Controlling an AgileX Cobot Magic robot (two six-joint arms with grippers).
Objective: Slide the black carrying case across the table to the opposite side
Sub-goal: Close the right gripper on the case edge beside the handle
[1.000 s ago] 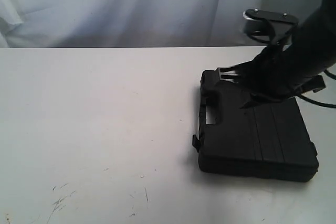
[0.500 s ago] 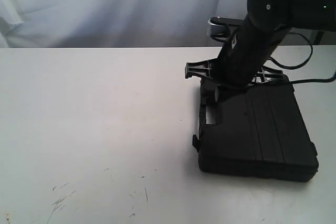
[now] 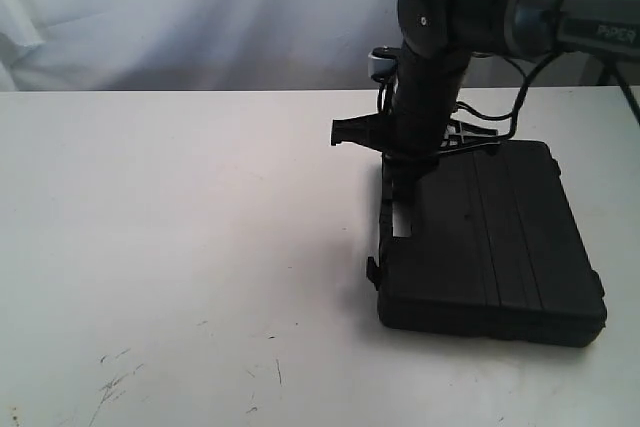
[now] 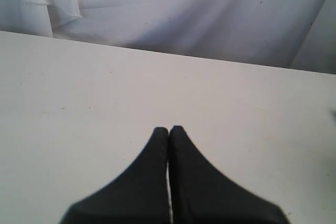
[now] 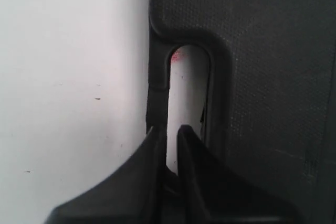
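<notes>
The black carrying case [image 3: 490, 247] lies flat on the right half of the white table [image 3: 180, 227]. Its handle [image 3: 386, 232] faces left. My right gripper [image 3: 400, 185] points down at the far end of that handle. In the right wrist view the right gripper [image 5: 169, 129] has its jaws almost together, with a thin slit between them. One fingertip [image 5: 156, 136] sits over the handle bar [image 5: 157, 87], the other over the handle opening. My left gripper [image 4: 169, 128] is shut over the bare table [image 4: 79, 87] and does not show in the exterior view.
A white cloth backdrop [image 3: 200, 17] hangs behind the table's far edge. Dark scuff marks [image 3: 115, 382] lie near the front left. The table to the left of the case is plain white surface. Cables [image 3: 520, 97] trail from the right arm.
The right arm has swung left across the case, from over its lid to the handle side, and now stands more upright. The case has not moved.
</notes>
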